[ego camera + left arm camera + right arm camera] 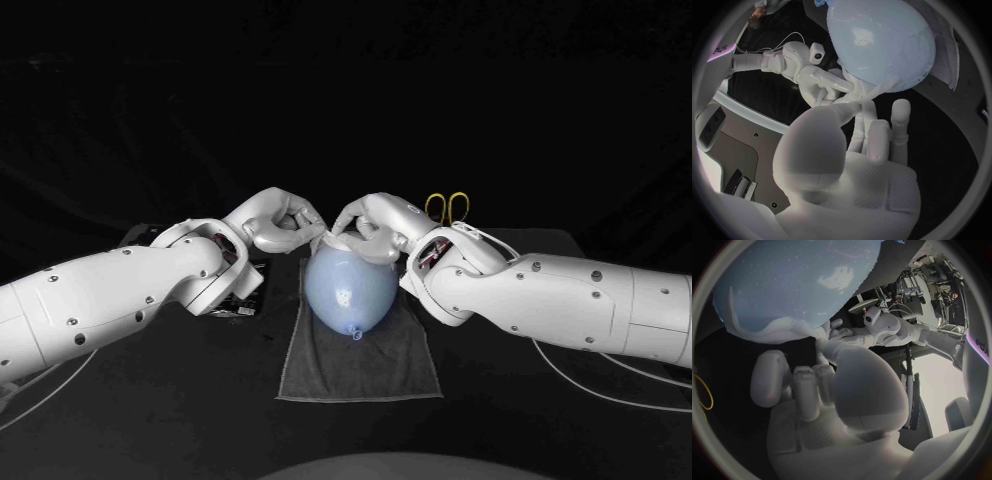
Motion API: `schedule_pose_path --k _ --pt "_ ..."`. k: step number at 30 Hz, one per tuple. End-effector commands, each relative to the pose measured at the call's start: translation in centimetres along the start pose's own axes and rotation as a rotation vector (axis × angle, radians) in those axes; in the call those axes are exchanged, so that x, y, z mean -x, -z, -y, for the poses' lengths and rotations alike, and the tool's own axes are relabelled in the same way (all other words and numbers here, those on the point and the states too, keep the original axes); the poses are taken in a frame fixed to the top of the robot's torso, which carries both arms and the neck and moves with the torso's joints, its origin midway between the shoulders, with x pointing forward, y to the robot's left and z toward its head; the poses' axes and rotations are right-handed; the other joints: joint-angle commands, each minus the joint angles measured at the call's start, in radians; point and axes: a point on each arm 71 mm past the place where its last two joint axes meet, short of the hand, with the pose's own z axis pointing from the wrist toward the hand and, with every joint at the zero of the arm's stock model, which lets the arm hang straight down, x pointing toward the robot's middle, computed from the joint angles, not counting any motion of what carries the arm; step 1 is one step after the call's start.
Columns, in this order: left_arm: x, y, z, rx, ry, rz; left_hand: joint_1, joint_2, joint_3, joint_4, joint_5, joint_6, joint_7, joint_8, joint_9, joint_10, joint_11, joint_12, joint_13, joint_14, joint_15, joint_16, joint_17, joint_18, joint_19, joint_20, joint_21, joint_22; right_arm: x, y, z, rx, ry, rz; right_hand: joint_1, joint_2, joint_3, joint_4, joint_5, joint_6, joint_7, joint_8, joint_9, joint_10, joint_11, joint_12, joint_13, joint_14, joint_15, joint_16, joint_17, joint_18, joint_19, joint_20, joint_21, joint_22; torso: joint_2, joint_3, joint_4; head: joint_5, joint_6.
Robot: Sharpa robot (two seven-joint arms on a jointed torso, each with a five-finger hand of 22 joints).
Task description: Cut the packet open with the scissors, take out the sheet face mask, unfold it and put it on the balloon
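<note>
**Black surface, balloon on towel, both robot hands at the mask**

Black surface [144, 400] carrying a grey towel [361, 370], laid lengthwise away from the robot. A pale blue balloon [351, 285] lies on the towel's far half with its knotted end pointing toward the robot. The white sheet face mask [351, 244] is draped over the balloon's far, rounded end, its edge showing as a wavy white rim against the blue in both wrist views. The left robot hand [281, 222] and the right robot hand [371, 222] meet just beyond that end, close beside each other. Each pinches the mask's edge between thumb and fingertips, while the other fingers are loosely curled. Neither palm rests on the balloon. The scissors [447, 207] lie behind the right robot hand, their yellow handle loops visible past its wrist, apart from the balloon and the towel.
</note>
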Motion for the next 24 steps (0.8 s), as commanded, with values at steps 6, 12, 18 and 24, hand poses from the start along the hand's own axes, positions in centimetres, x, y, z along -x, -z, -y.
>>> schedule_pose_path --k 6,12,18,24 --pt "-0.1 -0.1 -0.2 0.034 0.036 -0.045 -0.031 0.006 0.005 0.015 0.005 -0.006 -0.005 0.061 0.232 -0.010 -0.007 0.009 0.008 -0.002 -0.002 0.006 -0.007 0.004 -0.003 -0.002 0.003 -0.007 0.3 0.1 -0.2 0.043 -0.132 0.018 -0.034 0.001 0.017 -0.002 -0.001 0.005 -0.002 0.041 0.050 0.061 -0.009 0.007 0.202 0.104 -0.009 0.004 0.264 -0.002 -0.002 -0.010 -0.005 0.167 0.000 0.0002 0.0000 0.004 -0.001" --pt "0.0 0.0 -0.4 0.041 0.060 -0.058 -0.070 0.012 -0.015 0.054 0.005 -0.012 -0.005 0.057 0.241 -0.015 -0.006 0.011 0.011 -0.010 -0.001 0.004 -0.019 0.006 -0.014 -0.001 -0.006 -0.022 0.4 0.2 0.2 0.013 -0.176 0.011 -0.043 0.002 0.025 -0.004 -0.001 0.000 -0.004 0.052 0.064 0.061 -0.011 0.007 0.203 0.104 -0.011 0.004 0.264 -0.002 -0.002 -0.012 -0.003 0.167 0.000 0.0008 -0.0005 0.006 -0.003" --pt "-0.1 0.0 -0.4 0.036 0.084 -0.076 -0.106 0.008 -0.065 0.108 0.004 -0.021 -0.002 0.043 0.243 -0.028 -0.002 0.007 0.011 -0.025 0.003 0.000 -0.041 0.010 -0.037 0.002 -0.023 -0.051 0.4 0.1 0.6 -0.025 -0.189 0.004 -0.049 0.002 0.030 -0.007 -0.001 -0.004 -0.005 0.061 0.074 0.061 -0.012 0.008 0.204 0.104 -0.012 0.004 0.264 -0.003 -0.001 -0.013 0.000 0.167 0.000 0.0008 -0.0007 0.006 -0.003" --pt "0.1 0.1 -0.6 0.032 0.118 -0.082 -0.188 0.016 -0.148 0.122 0.004 -0.035 0.010 0.002 0.226 -0.049 0.007 0.001 0.010 -0.051 0.011 -0.007 -0.075 0.017 -0.073 0.007 -0.051 -0.096 0.3 0.1 1.1 -0.063 -0.182 -0.014 -0.053 0.002 0.034 -0.009 -0.001 -0.007 -0.006 0.067 0.082 0.062 -0.013 0.008 0.204 0.104 -0.013 0.004 0.264 -0.002 -0.001 -0.014 -0.001 0.167 -0.001 0.0004 -0.0008 0.004 -0.004"
